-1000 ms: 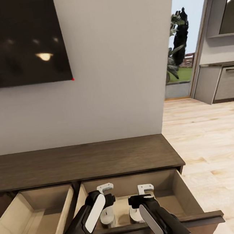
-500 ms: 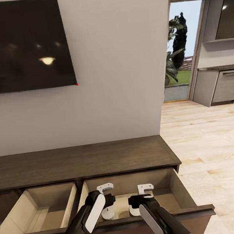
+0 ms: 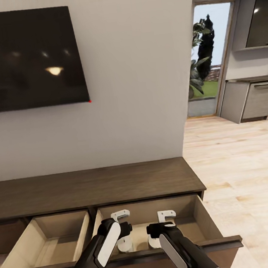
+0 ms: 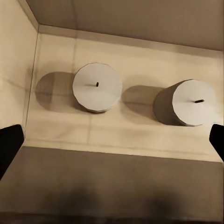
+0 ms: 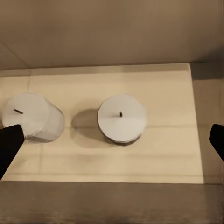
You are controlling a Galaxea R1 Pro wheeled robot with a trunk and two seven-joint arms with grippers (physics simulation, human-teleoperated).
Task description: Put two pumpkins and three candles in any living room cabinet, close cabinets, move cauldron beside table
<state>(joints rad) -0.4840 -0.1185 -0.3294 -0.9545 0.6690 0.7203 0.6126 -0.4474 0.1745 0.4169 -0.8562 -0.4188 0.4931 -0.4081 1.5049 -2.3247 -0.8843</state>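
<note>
Both grippers — left (image 3: 120,214), right (image 3: 166,214) — hang spread and empty over two stubby pale-grey candles (image 4: 97,87) standing in the dark-brown cabinet's drawer (image 3: 204,221), as the view backs away — those two look stowed.

1. I find no readable text, label, brand, number or sign anywhere on my feeds.
2. The wall screen (image 3: 27,58) is dark and shows me only blurred light reflections (plus a tiny red dot at its lower corner, which is no character).
3. The cabinet (image 3: 94,187) top and its drawer fronts are plain wood grain, with no lettering.
4. The candles (image 4: 97,87) in the open drawer have blank pale tops with only a short dark wick each.
5. The grey kitchen units (image 3: 258,99) in the far room carry no markings I can make out.
</note>
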